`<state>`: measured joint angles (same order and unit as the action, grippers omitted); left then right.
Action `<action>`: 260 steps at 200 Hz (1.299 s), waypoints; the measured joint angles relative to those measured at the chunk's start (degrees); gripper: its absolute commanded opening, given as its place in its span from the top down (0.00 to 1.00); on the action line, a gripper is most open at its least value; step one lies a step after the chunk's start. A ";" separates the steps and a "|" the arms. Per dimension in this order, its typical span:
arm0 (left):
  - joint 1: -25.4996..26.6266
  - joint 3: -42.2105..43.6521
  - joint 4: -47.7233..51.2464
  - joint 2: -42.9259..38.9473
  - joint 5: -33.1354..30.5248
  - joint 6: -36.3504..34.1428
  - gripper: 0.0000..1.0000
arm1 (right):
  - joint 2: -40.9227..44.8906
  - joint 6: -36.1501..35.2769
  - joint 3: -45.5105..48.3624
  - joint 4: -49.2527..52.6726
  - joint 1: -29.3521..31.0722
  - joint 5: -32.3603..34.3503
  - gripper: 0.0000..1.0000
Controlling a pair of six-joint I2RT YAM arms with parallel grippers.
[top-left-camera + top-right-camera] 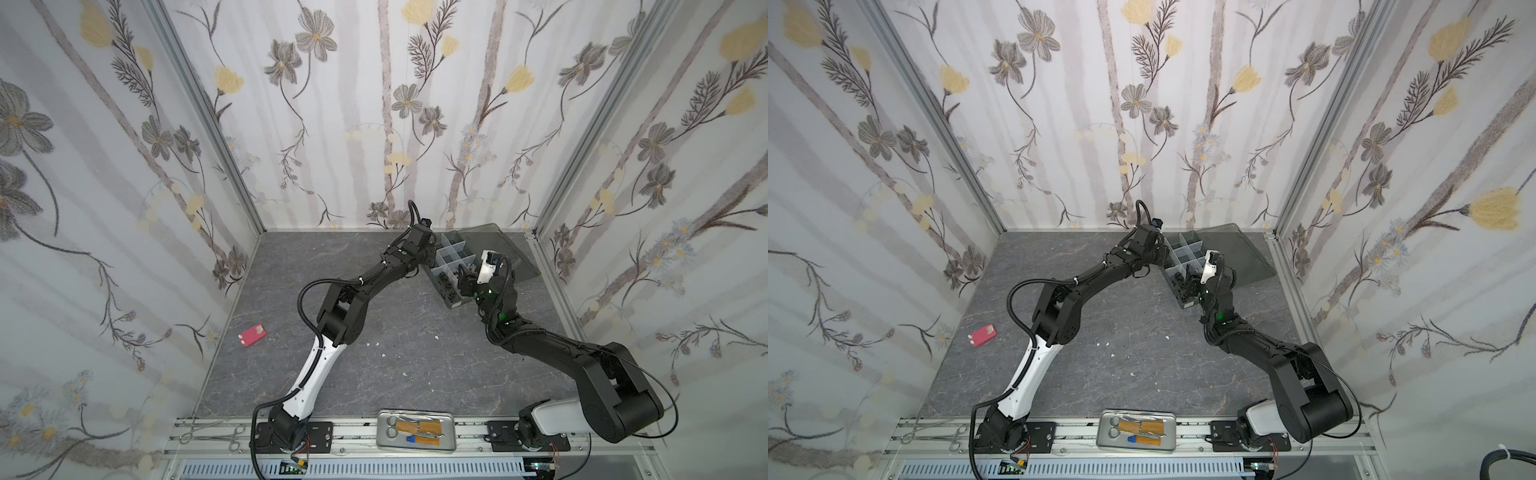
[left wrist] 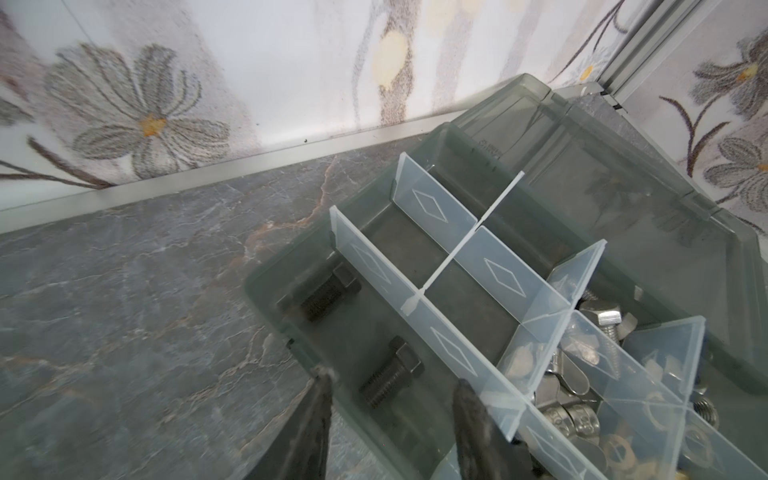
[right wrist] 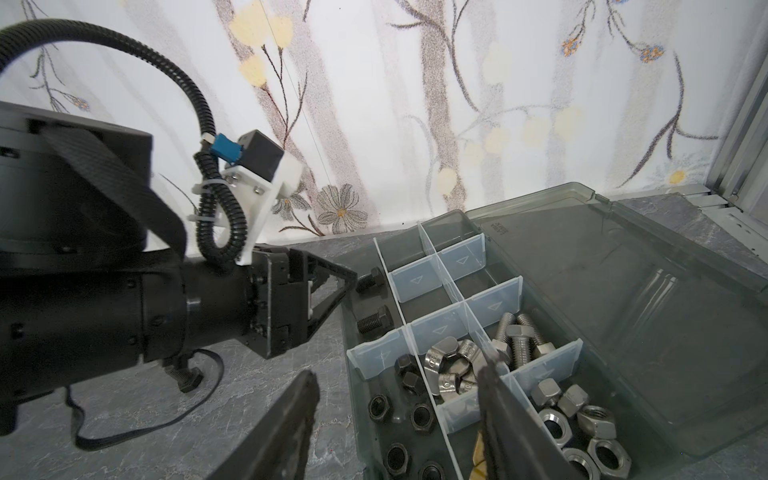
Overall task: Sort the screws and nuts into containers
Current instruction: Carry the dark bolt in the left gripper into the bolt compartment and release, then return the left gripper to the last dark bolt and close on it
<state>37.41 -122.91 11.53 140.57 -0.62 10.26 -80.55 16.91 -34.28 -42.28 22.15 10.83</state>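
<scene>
Two black hex bolts (image 2: 328, 297) lay in the organizer box's (image 2: 266, 286) corner cell, apparently grouped by kind, beneath the left gripper (image 2: 391, 376), half open and empty; the right gripper (image 3: 397, 370), likewise parted and empty, hung well above the box.

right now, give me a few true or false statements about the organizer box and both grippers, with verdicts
1. The organizer box has its lid open. True.
2. Two black bolts lie in one cell. True.
3. The left gripper is shut on a bolt. False: its jaws stand apart, and nothing is between them.
4. The silver hex nuts share a cell with the black nuts. False: dividers separate them.
5. The right gripper is open. True.
</scene>
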 measured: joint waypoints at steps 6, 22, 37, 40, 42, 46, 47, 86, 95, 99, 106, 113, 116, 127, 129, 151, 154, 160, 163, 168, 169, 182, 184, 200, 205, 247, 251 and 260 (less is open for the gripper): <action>0.00 1.92 -0.81 -1.68 -0.26 -0.17 0.53 | 0.00 0.00 -0.02 -0.02 0.00 -0.02 0.39; 0.00 7.93 -2.84 -7.13 -0.66 -0.92 0.52 | -0.11 -0.04 -0.33 -0.02 0.00 -0.24 0.39; 0.00 14.34 -6.51 -12.61 -1.16 -1.09 0.52 | -0.52 -0.07 -0.63 -0.44 0.00 -0.74 0.39; -0.02 15.58 -7.26 -13.60 -1.33 -1.14 0.52 | -0.57 -0.07 -0.66 -0.44 0.00 -1.01 0.38; -0.02 16.44 -7.52 -14.34 -1.38 -1.18 0.52 | -0.66 -0.07 -0.70 -0.46 0.00 -1.22 0.38; -0.07 18.27 -8.46 -15.82 -1.60 -1.25 0.51 | -0.79 -0.09 -0.79 -0.46 0.02 -1.57 0.38; -0.07 18.58 -8.57 -16.04 -1.64 -1.22 0.51 | -0.81 -0.09 -0.81 -0.46 0.02 -1.57 0.38; -3.23 43.95 -23.47 -32.65 -2.36 -0.98 0.39 | -2.40 -1.77 -2.12 -2.19 0.59 -9.84 0.31; -4.87 50.25 -26.99 -36.15 -2.54 -0.55 0.39 | -3.04 -2.71 -2.38 -2.69 1.27 -12.20 0.28; -5.75 52.72 -28.15 -37.55 -2.69 -0.24 0.38 | -3.34 -3.15 -2.45 -2.84 1.70 -13.18 0.28; -7.17 56.24 -29.79 -39.54 -2.86 0.31 0.29 | -3.85 -3.98 -2.47 -2.99 2.40 -14.56 0.25; -8.59 59.56 -31.45 -41.53 -3.39 0.55 0.25 | -4.28 -4.66 -2.47 -2.99 3.15 -15.72 0.22; -9.14 60.67 -31.76 -42.29 -3.67 0.72 0.25 | -4.48 -5.05 -2.47 -2.99 3.45 -16.20 0.21; -11.28 64.30 -33.33 -45.03 -4.96 1.68 0.24 | -5.20 -6.32 -2.47 -3.28 4.61 -17.31 0.19; -11.61 64.85 -33.57 -45.46 -5.42 1.81 0.23 | -5.31 -6.49 -2.47 -3.34 4.76 -17.44 0.19; -14.45 68.63 -35.12 -48.43 -6.29 1.73 0.06 | -7.13 -8.55 -3.39 -3.82 6.36 -19.37 0.14; -14.75 68.96 -35.17 -48.65 -6.45 1.77 0.04 | -7.41 -8.70 -3.67 -3.82 6.43 -19.43 0.14; -15.30 69.55 -35.23 -48.96 -6.80 1.77 0.03 | -7.89 -9.05 -4.20 -3.89 6.62 -19.45 0.14; -15.61 69.85 -35.21 -49.07 -6.93 1.77 0.02 | -8.15 -9.14 -4.50 -4.02 6.73 -19.45 0.14; -16.04 70.20 -35.23 -49.13 -7.10 1.77 0.00 | -8.44 -9.38 -4.90 -4.02 6.78 -19.43 0.14; -16.15 70.29 -35.23 -49.13 -7.17 1.77 0.00 | -8.52 -9.46 -5.03 -4.04 6.82 -19.43 0.14; -17.05 70.90 -35.08 -48.89 -7.32 1.77 0.00 | -9.14 -9.97 -6.14 -4.20 7.10 -19.47 0.14; -17.14 70.93 -35.08 -48.74 -7.30 1.77 0.00 | -9.22 -10.01 -6.27 -4.20 7.15 -19.45 0.14; -17.29 70.90 -35.34 -47.15 -7.19 1.75 0.00 | -9.81 -10.47 -6.99 -4.22 7.43 -19.47 0.13; -17.27 70.84 -35.30 -46.29 -7.04 1.73 0.00 | -10.03 -10.51 -7.17 -4.20 7.48 -19.47 0.13; -17.38 67.93 -35.26 -39.06 -4.96 1.68 0.00 | -10.29 -10.54 -8.04 -2.97 8.04 -19.50 0.13; -17.38 67.32 -35.26 -38.12 -4.70 1.70 0.00 | -10.29 -10.54 -8.04 -2.67 8.11 -19.47 0.14; -17.38 65.72 -35.12 -36.04 -4.20 1.68 0.00 | -10.29 -10.54 -8.04 -2.16 8.17 -19.47 0.13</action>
<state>20.03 -57.19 -23.59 104.53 -4.82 11.94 -90.85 6.37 -42.33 -44.45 30.33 -8.64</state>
